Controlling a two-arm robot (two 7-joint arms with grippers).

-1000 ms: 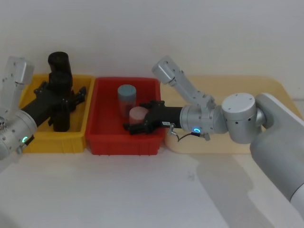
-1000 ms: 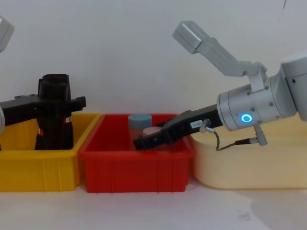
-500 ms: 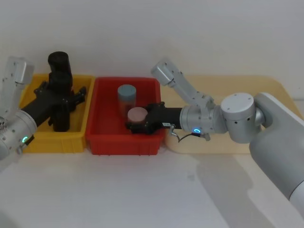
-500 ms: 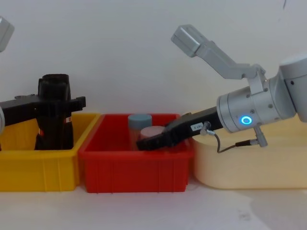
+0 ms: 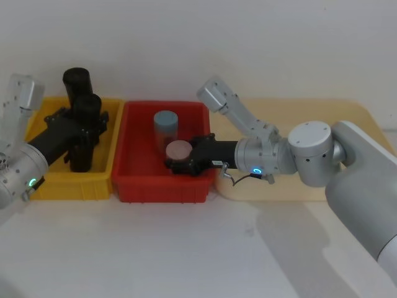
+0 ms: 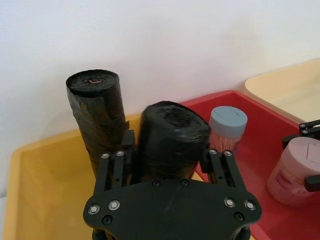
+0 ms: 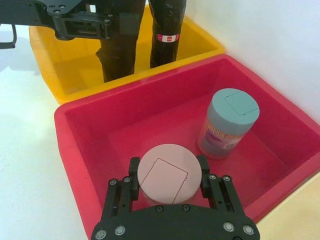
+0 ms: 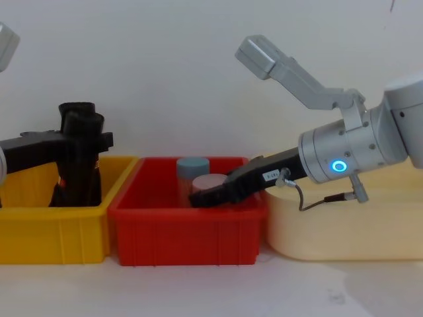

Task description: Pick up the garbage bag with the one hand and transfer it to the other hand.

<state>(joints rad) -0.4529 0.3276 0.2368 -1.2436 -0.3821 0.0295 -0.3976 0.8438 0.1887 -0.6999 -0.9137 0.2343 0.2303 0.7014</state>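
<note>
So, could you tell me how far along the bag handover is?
Done: left pincer around the black plastic garbage-bag roll, standing in the yellow plastic bin. In hand: the pickup. Left: handover; right pincer grips a pink-lidded jar in the red plastic bin.

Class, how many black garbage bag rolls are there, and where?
2. Both stand in the yellow bin: one garbage bag between the jaws of the left gripper, the other roll behind it by the far wall. The right gripper grips a pink-lidded jar in the red bin.

Robot lab: bare wall (image 5: pixel 186 37), white tabletop (image 5: pixel 186 248), yellow bin (image 5: pixel 68 186), red bin (image 5: pixel 164 189), cream bin (image 8: pixel 330 234).
</note>
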